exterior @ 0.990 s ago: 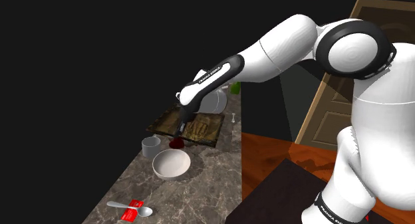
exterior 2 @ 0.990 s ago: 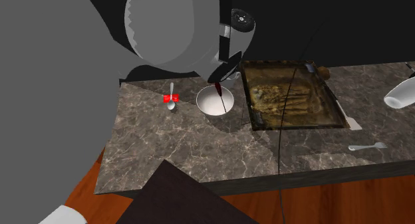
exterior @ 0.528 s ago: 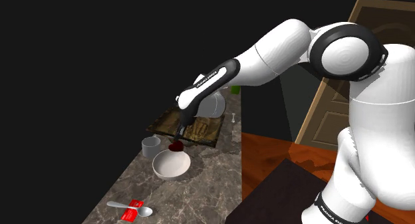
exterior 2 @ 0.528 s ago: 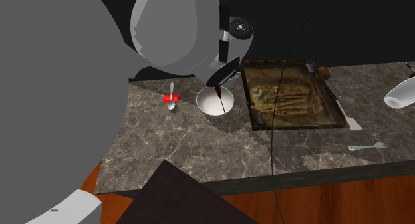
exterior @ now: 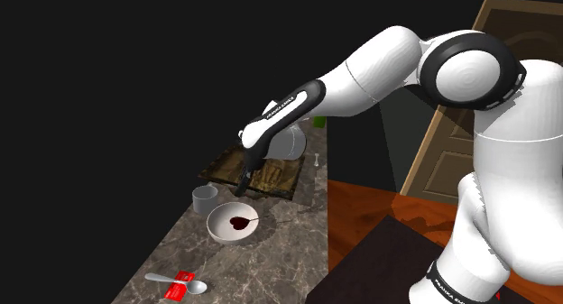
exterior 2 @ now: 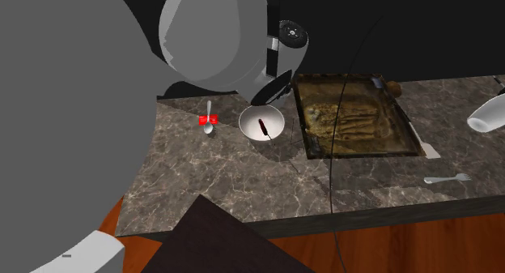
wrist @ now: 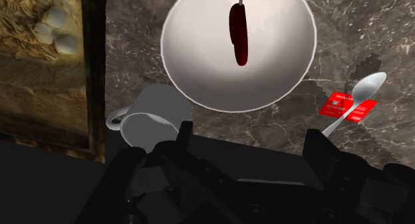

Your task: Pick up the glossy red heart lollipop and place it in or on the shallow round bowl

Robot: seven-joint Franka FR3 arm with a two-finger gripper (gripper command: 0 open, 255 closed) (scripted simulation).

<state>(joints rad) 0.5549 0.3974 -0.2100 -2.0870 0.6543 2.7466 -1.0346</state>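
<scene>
The glossy dark-red heart lollipop (exterior: 238, 224) has dropped from the fingers (wrist: 315, 141) since half a second ago. It now lies inside the shallow round white bowl (exterior: 219, 223), its thin stick pointing toward three o'clock in the shoulder view. The fingers stand spread with nothing between them, hovering over the bowl's rim at twelve o'clock. A grey mug (exterior: 205, 198) sits at ten o'clock of the bowl, a brown baking tray (exterior: 280, 178) at one, and a silver spoon (exterior: 197, 287) on a red tag (exterior: 183, 284) at seven, all on the dark marble desk (exterior: 271, 257).
</scene>
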